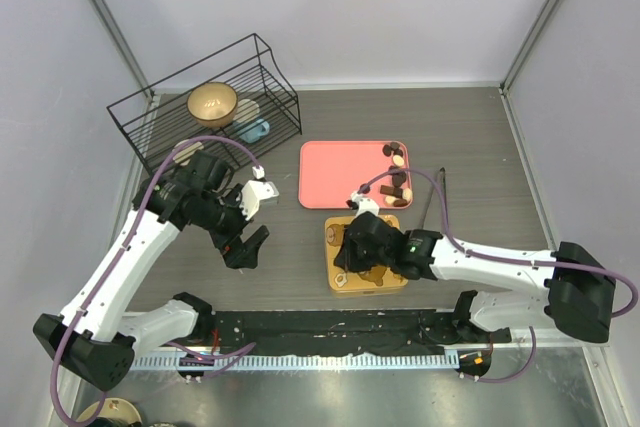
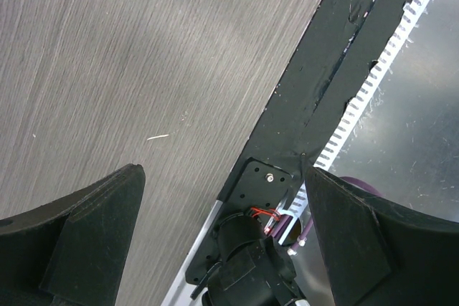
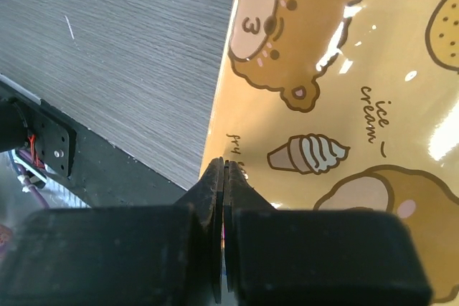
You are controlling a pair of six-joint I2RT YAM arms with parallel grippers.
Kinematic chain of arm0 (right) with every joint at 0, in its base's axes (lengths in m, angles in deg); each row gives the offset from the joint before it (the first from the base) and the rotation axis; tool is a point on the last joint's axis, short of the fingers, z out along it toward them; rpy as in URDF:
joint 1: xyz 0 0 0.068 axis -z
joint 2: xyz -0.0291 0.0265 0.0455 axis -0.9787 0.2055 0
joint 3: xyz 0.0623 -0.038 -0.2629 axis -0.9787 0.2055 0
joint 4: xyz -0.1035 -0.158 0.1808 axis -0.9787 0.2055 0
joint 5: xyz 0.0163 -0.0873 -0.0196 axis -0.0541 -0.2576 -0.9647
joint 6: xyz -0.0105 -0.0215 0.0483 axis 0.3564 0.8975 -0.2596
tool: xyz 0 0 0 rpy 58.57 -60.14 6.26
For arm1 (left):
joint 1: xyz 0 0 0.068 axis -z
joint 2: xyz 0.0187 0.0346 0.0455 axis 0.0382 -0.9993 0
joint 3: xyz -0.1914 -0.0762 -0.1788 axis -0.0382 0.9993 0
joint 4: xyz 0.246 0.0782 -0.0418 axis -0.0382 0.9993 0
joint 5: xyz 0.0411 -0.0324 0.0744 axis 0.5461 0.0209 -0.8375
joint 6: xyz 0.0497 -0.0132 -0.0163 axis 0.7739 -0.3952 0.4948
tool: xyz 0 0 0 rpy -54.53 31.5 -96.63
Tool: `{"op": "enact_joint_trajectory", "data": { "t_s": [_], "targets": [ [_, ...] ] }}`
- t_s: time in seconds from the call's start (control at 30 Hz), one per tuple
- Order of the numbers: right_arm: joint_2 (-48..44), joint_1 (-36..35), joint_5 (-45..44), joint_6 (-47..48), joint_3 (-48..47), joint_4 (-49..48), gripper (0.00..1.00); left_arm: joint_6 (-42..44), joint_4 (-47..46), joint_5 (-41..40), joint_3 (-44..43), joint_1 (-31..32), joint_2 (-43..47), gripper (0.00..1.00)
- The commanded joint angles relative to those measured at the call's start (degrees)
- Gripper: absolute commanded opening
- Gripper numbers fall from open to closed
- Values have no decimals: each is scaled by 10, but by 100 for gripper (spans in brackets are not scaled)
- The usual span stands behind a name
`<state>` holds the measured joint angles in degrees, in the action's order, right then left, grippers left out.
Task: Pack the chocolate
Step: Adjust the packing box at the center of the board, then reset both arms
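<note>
Item: grey wood-grain table (image 1: 480,147), with a black strip (image 1: 330,327) along its near edge. Item: black wire basket (image 1: 160,107) at the far left, holding a gold bowl (image 1: 212,102) and two small pale objects too indistinct to name. Item: pink tray (image 1: 340,175), flat, at the centre of the table. Item: gold tin (image 1: 338,283), just near of the tray. Its glossy face (image 3: 323,105) is printed with cartoon bears and an ice-cream cone, and it is largely covered by the right arm in the top view. Item: left gripper (image 1: 245,247), hanging over bare table left of the tin, its fingers (image 2: 93,234) spread wide apart with nothing between them. Item: right gripper (image 3: 224,170), over the tin's left edge, its fingers pressed flat together with nothing visibly caught in them. Item: thin dark stick (image 1: 437,197) lying right of the tray. Item: the chocolate (image 1: 398,179), several small bite-sized pieces strung along the tray's right edge from its far corner to its near corner. They are mostly dark brown, and a few are lighter or cream-topped.
</note>
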<state>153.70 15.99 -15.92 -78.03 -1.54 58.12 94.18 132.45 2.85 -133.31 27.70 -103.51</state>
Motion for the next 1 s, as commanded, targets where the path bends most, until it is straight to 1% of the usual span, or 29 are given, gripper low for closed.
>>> {"op": "enact_joint_trajectory", "data": {
  "t_s": [0.0, 0.07, 0.1, 0.13, 0.2, 0.23, 0.3, 0.37, 0.4, 0.43, 0.47, 0.57, 0.67, 0.93, 0.97],
  "targets": [
    [-25, -2, -24, 33, -68, 37, 1, -5, -2, -5, -22, 2, 10, 100],
    [-35, 0, -35, 51, -101, 58, 2, -5, -3, -9, -21, 2, 11, 100],
    [-44, 0, -49, 57, -113, 83, 6, -6, -3, -10, -22, 2, 11, 100],
    [-48, 0, -57, 62, -124, 95, 14, -5, -4, -13, -22, 3, 12, 100],
    [-56, 0, -84, 78, -156, 133, 23, -5, -8, -19, -22, 2, 14, 100],
    [-65, 0, -96, 81, -167, 149, 46, -12, -11, -30, -22, 3, 15, 100],
    [-76, 0, -125, 93, -189, 188, 50, -26, -28, -49, -23, 3, 18, 100],
    [-97, 3, -162, 97, -204, 206, 59, -52, -42, -74, -24, 2, 18, 100],
    [-104, 4, -174, 101, -210, 224, 61, -58, -52, -80, -25, 2, 18, 100],
    [-111, 5, -200, 103, -215, 232, 69, -68, -55, -87, -26, 3, 12, 100],
    [-127, 5, -210, 104, -225, 240, 72, -74, -59, -97, -28, 3, 9, 100],
    [-157, 5, -257, 96, -234, 282, 76, -92, -70, -114, -33, 2, -7, 100],
    [-189, 5, -280, 83, -238, 306, 80, -106, -79, -125, -36, 2, -22, 100],
    [-253, 5, -286, 77, -214, 303, 83, -139, -111, -172, -27, 3, -30, 100],
    [-255, 5, -287, 72, -212, 304, 85, -139, -114, -173, -24, 3, -29, 100]
  ]
}}
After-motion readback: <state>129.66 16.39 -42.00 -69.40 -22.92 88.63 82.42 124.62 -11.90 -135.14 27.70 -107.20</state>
